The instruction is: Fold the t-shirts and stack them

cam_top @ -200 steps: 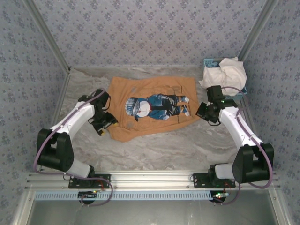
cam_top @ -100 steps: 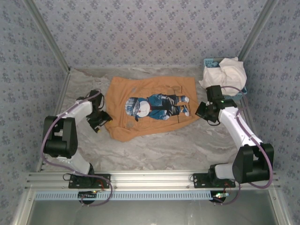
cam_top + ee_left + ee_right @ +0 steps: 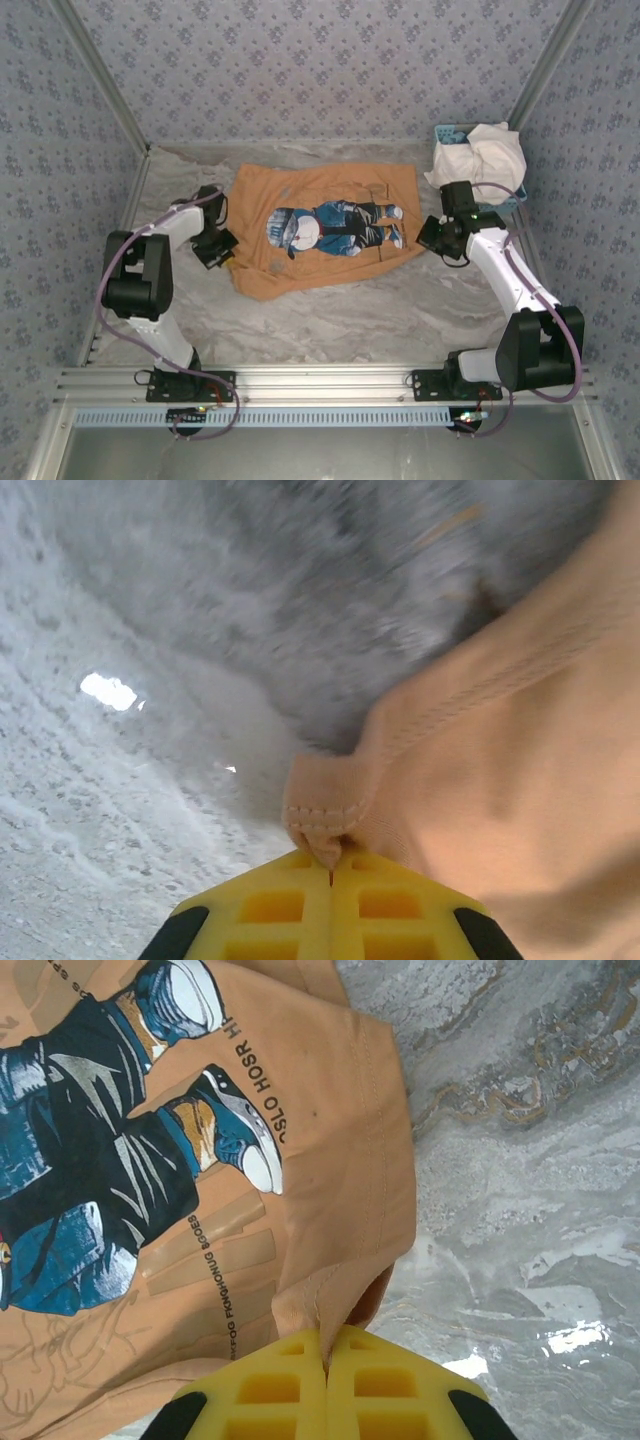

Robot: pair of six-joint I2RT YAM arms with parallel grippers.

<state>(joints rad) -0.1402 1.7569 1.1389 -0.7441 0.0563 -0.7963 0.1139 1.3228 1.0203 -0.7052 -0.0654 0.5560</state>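
A tan-orange t-shirt [image 3: 320,230] with a blue-clad cartoon figure lies spread flat in the middle of the marble table. At the shirt's left edge my left gripper [image 3: 226,258] is shut on a stitched hem corner [image 3: 325,820], pinched between its yellow fingers [image 3: 270,905]. On the opposite side my right gripper [image 3: 428,240] is shut on the shirt's hem [image 3: 330,1300] near the figure's shoes. A white t-shirt [image 3: 480,155] sits bunched up in the far right corner.
A small light-blue basket [image 3: 450,133] holds the white t-shirt at the back right. Patterned walls enclose the table [image 3: 340,310] on three sides. Bare marble stretches between the shirt and the arm bases.
My left gripper has gone from open to shut, now pinching the shirt's left hem. Its arm came down to the cloth. The right arm has stayed still.
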